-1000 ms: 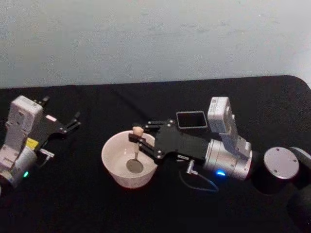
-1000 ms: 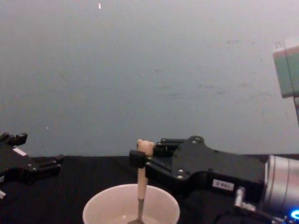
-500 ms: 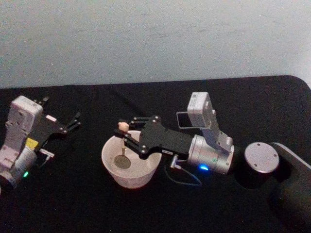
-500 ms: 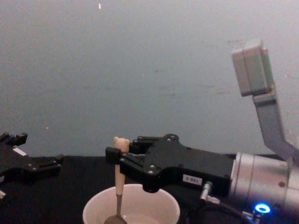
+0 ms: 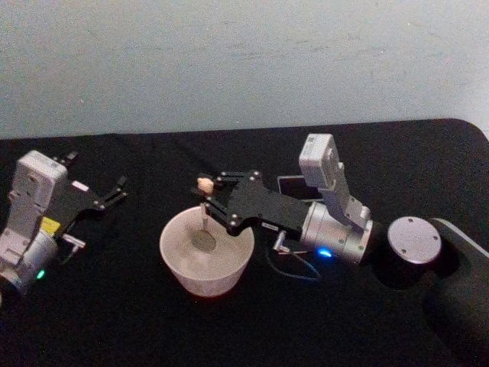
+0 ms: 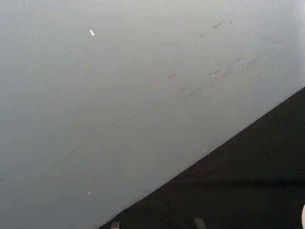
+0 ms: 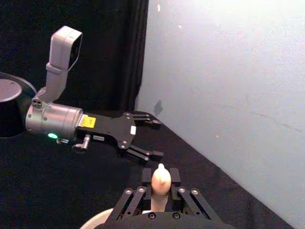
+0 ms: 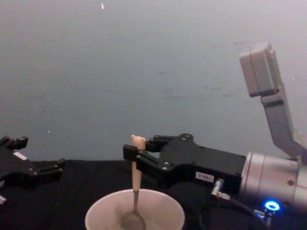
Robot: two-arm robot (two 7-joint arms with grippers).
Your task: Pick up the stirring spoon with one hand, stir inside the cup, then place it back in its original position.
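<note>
The stirring spoon (image 5: pixel 202 212) stands upright in the cup (image 5: pixel 172 260), its metal bowl low inside, a little back of the middle. My right gripper (image 5: pixel 206 189) reaches in from the right and is shut on the spoon's beige handle just under the bear head (image 8: pixel 137 141). In the chest view the spoon (image 8: pixel 135 175) drops from the right gripper (image 8: pixel 131 152) into the cream-white cup (image 8: pixel 165 213). The right wrist view has the bear head (image 7: pixel 160 179) between the fingers. My left gripper (image 5: pixel 116 191) is parked open at the far left, away from the cup.
A dark grey square holder (image 5: pixel 289 183) stands behind my right arm, partly hidden by it. The right arm's round joint (image 5: pixel 409 241) sits at the right on the black table (image 5: pixel 114 321). A pale wall runs along the table's back edge.
My right gripper swung the spoon left across the cup, then back right and toward the far rim. The left arm has not moved.
</note>
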